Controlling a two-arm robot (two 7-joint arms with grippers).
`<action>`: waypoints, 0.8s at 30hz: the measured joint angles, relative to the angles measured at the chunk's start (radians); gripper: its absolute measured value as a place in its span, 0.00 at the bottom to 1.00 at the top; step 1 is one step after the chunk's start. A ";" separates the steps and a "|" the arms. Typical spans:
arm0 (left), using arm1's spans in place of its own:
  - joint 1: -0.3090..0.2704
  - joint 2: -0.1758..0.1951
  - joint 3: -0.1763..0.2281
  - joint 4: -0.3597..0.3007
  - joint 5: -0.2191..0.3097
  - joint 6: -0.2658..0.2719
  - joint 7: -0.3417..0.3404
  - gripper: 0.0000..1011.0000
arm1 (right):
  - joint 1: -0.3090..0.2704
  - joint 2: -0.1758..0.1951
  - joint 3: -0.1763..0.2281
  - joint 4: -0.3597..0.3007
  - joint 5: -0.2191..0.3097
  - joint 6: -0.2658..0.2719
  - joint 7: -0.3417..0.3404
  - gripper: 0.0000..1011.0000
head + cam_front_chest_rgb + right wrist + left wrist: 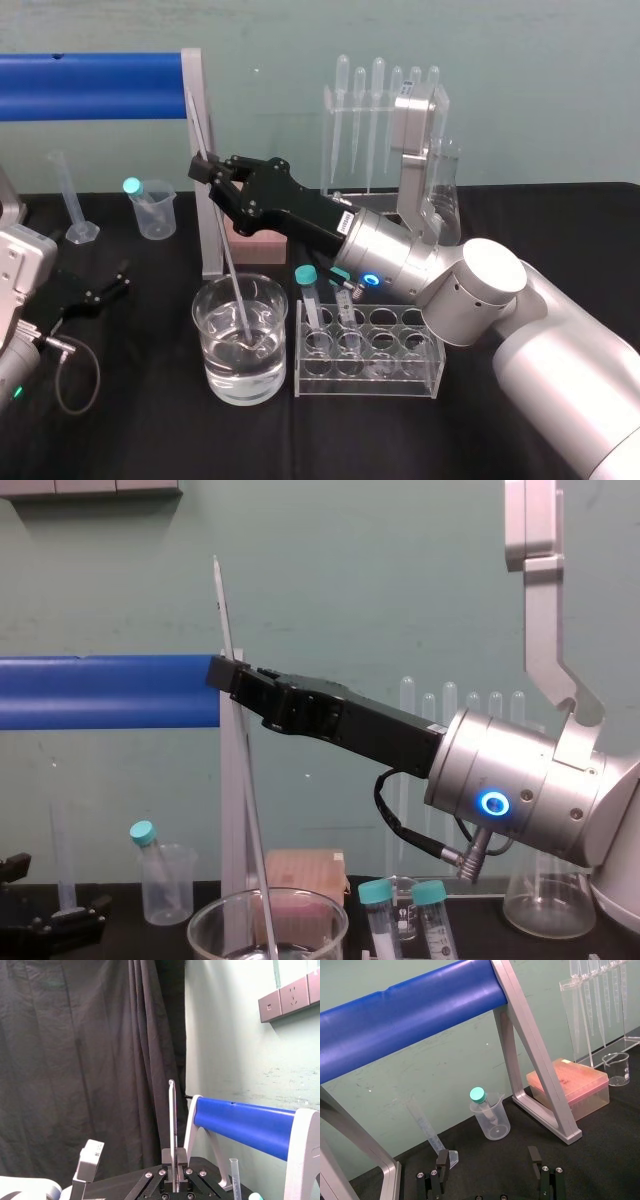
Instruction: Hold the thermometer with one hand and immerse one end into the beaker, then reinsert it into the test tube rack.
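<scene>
Right arm [560, 340] in close: clamps right end effector [204, 169] on tilted thermometer [225, 250], tip in beaker [203, 305] beside test tube rack [370, 378]; left end effector [488, 1160] parked, fingers apart.

1. Blue bar [90, 85] on grey metal frame [211, 250], back left of table.
2. Small cloudy plastic beaker [155, 215] just left of frame leg; teal-capped tube [133, 187] leaning inside.
3. Graduated cylinder [72, 205] upright, left of that beaker.
4. Pink box [570, 1085] close against frame foot.
5. Clear stand [328, 150] at back, bulb-topped pipettes [377, 100] hung tips down.
6. Conical flask [545, 900] at right.
7. Black cloth [150, 430] over table.
</scene>
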 joint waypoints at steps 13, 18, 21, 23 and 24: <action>0.000 0.000 0.000 0.000 0.000 0.000 0.000 1.00 | 0.000 0.000 0.000 0.000 0.000 0.000 0.000 0.06; 0.000 0.000 0.000 0.000 0.000 0.000 0.000 1.00 | 0.000 -0.001 0.001 0.000 0.000 -0.009 0.011 0.06; 0.000 0.000 0.000 0.000 0.000 0.000 0.000 1.00 | 0.000 -0.001 0.006 -0.003 0.005 -0.027 0.028 0.06; 0.000 0.000 0.000 0.000 0.000 0.000 0.000 1.00 | -0.002 -0.001 0.012 -0.014 0.011 -0.040 0.038 0.06; 0.000 0.000 0.000 0.000 0.000 0.000 0.000 1.00 | -0.005 0.001 0.015 -0.026 0.014 -0.046 0.040 0.06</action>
